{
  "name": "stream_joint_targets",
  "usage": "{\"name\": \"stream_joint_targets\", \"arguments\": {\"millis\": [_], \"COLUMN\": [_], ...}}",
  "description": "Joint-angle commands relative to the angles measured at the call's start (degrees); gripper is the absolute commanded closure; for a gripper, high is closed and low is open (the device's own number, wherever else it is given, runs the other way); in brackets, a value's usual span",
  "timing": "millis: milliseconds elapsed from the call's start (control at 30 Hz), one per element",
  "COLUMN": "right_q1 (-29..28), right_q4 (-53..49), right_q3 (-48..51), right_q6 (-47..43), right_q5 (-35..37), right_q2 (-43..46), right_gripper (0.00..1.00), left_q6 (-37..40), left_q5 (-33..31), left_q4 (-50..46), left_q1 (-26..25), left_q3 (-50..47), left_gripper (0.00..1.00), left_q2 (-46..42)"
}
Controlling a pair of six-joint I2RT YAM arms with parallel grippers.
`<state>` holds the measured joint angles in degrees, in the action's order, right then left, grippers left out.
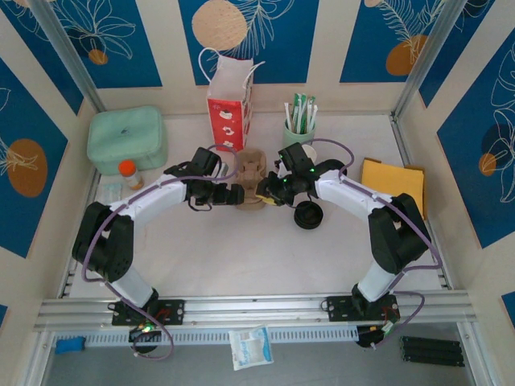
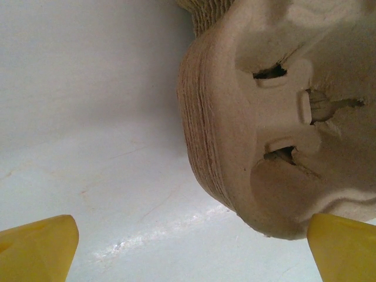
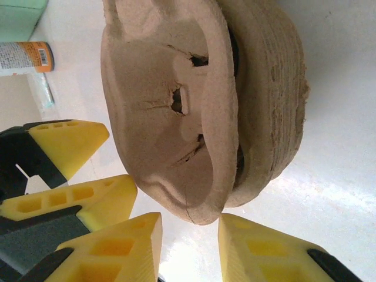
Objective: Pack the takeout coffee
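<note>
Mint-green case (image 1: 126, 139), yellow envelope (image 1: 393, 181)

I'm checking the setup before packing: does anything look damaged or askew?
Yes. The top pulp carrier gapes away from the rest of the stack at the table's centre, and the slots in its face look ragged and torn.

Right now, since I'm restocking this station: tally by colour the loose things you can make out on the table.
Mint-green: 2 (case, cup of sticks)
Red-and-white: 1 (paper bag)
Brown: 1 (pulp carrier stack)
Yellow: 1 (envelope)
Black: 1 (round cup)
Orange-capped: 1 (bottle)
Clear: 1 (wrapper beside bottle)
Total: 8
</note>
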<state>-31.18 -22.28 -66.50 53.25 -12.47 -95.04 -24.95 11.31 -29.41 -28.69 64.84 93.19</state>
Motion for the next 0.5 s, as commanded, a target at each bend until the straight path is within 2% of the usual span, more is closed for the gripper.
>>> {"name": "stream_joint_targets", "arguments": {"millis": [0,467], "right_q1": [0.6,2.2], "right_q4": [3.1,10.7], "right_q3": [1.7,6.4], "right_q6": [1.9,5.9], "right_q5": [-2.0,-4.4], "right_q2": [1.5,0.6], "right_gripper": [0.7,0.76], "left_q6": [1.0,0.8], "left_q5": [0.4,-0.1], "left_q4": [-0.3,-0.6], "left_q1": [-0.7,-1.1], "left_q3": [0.8,0.6], "left_gripper": [0.0,0.01], "left_q2": [0.6,0.3]}}
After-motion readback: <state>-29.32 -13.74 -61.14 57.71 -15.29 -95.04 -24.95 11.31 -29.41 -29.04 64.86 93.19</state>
